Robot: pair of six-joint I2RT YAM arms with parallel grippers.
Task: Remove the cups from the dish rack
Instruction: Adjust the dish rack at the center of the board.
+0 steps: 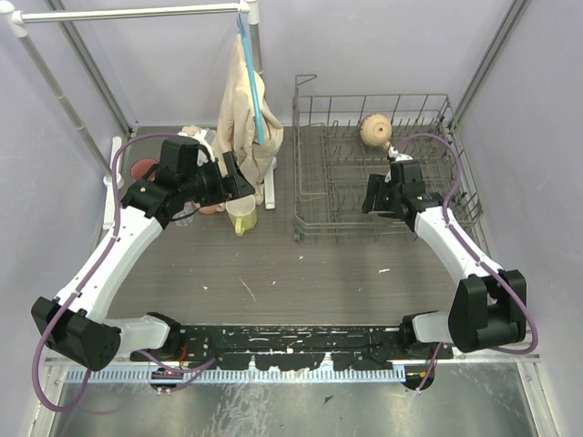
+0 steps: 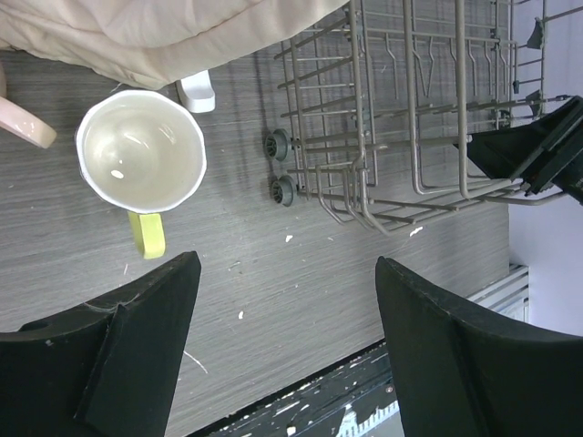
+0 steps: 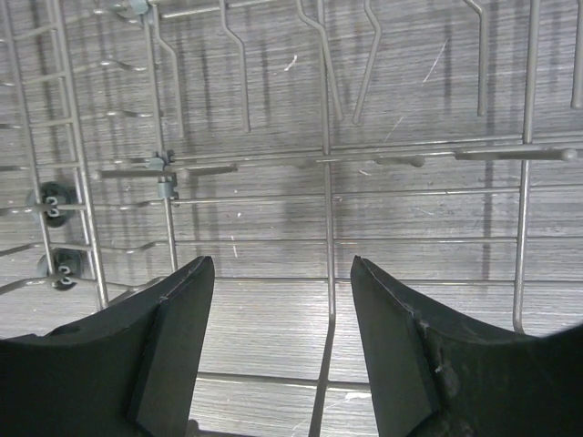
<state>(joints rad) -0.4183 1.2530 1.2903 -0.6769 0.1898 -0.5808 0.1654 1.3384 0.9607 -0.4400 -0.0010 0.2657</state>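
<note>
Left gripper [image 2: 287, 346]: jaws spread wide and empty, hovering well left of the dish rack [image 1: 383, 214].
Yellow-green mug [image 2: 141, 150]: upright on the table left of the rack, just beside the left gripper's fingers. A pink cup [image 2: 23, 123] shows at the frame edge, farther from the rack.
Cloth [image 1: 241, 109]: beige, hanging from a rail [image 1: 137, 14] just left of the rack's far corner.
Tan cup [image 1: 375, 130]: inside the rack near its far side, the only cup I can see there.
Right gripper [image 3: 278, 346]: jaws partly apart and empty, low inside the rack near its front side, prongs around it and the tan cup beyond.
Risk, right: a finger may catch a prong or wire while reaching for the tan cup, dragging the wheeled rack. The cup's rounded body could also roll off a shallow pinch.
Risk, left: a low swing toward the rack could tip the yellow-green mug or snag the cloth.
Surface: the table [image 1: 301, 282] is grey and wood-grained, with pale scuffs and crumbs.
Room: a pale lilac-walled enclosure.
</note>
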